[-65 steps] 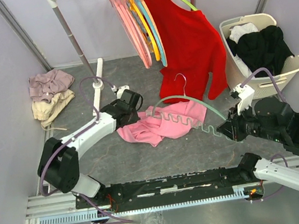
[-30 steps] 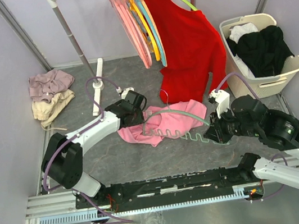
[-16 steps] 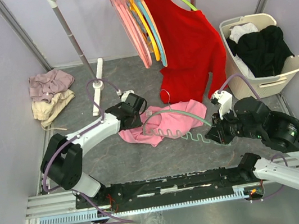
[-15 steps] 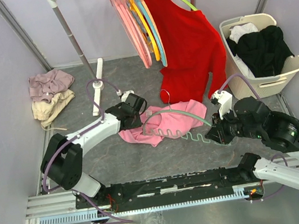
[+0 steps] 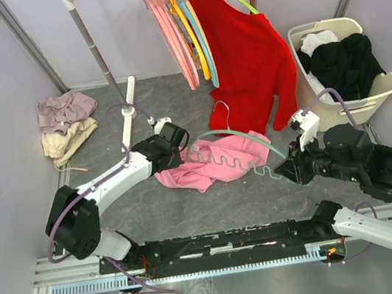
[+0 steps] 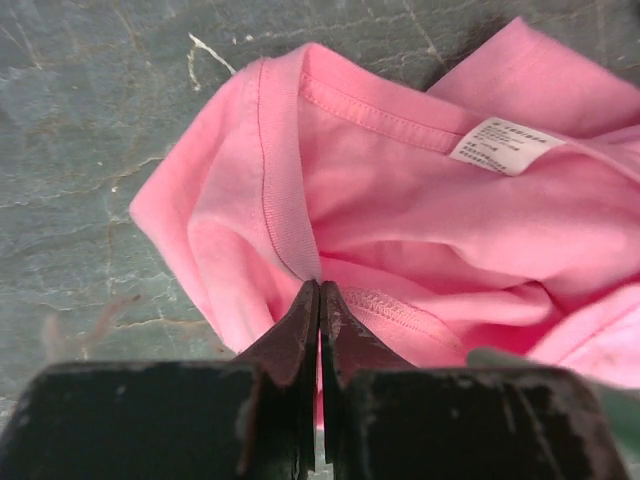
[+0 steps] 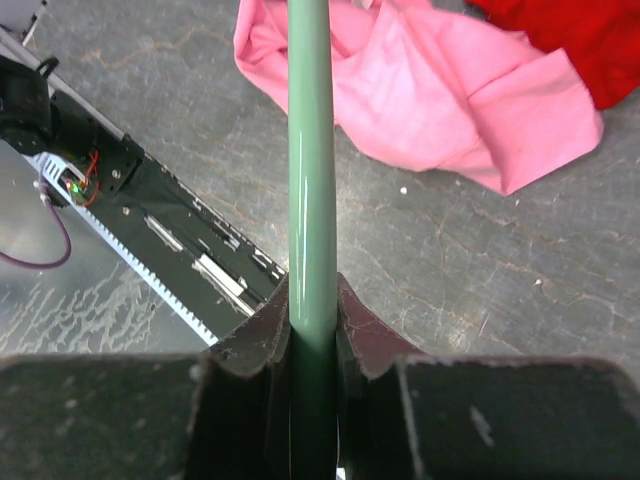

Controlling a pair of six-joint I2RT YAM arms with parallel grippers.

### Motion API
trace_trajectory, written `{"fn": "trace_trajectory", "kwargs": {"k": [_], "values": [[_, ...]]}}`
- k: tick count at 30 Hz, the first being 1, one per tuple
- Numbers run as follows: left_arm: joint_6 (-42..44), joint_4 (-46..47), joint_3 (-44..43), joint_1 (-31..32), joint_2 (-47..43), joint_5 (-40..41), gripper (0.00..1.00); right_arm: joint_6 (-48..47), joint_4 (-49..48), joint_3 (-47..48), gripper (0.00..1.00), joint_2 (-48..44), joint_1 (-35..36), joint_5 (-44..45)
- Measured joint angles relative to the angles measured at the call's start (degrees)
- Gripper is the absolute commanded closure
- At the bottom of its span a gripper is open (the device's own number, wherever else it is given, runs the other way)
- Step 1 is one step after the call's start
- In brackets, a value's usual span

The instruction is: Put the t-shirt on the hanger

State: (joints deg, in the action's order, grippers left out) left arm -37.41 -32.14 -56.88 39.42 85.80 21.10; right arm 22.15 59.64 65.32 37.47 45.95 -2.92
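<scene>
The pink t-shirt [image 5: 210, 165] lies crumpled on the grey floor between the arms. My left gripper [image 5: 184, 151] is at its left edge. In the left wrist view the left gripper [image 6: 320, 290] is shut on a fold of the t-shirt [image 6: 420, 190] just below the neck band. The white label lies to the right. My right gripper [image 5: 290, 168] is shut on one end of the pale green hanger [image 5: 258, 138], whose arc and wavy bar hover over the t-shirt, hook pointing away. In the right wrist view the hanger [image 7: 312, 150] runs straight out from the right gripper [image 7: 312, 292].
A rail at the back carries pink hangers [image 5: 170, 32] and a red shirt [image 5: 246, 64] on a lime hanger. A beige laundry basket [image 5: 384, 87] with dark clothes stands at the right. A heap of clothes [image 5: 64, 123] lies at the left, by the rack's pole foot [image 5: 128, 111].
My left gripper has closed on the t-shirt's fabric at the collar. The right arm has carried the hanger a little to the right and away, so its hook now sits nearer the red shirt.
</scene>
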Motion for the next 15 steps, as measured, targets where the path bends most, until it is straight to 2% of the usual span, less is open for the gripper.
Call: {"fn": "trace_trajectory", "kwargs": {"k": [7,15], "values": [[0.0,-3.4,-2.2,0.3,-6.7,1.3,0.97,-1.5,-1.6,2.4,0.98,1.5,0.0,1.4],[0.1,-5.4,-3.6,0.3,-7.9,1.3,0.97,-3.6,-7.4,0.9,0.98,8.3,0.0,-1.9]]}}
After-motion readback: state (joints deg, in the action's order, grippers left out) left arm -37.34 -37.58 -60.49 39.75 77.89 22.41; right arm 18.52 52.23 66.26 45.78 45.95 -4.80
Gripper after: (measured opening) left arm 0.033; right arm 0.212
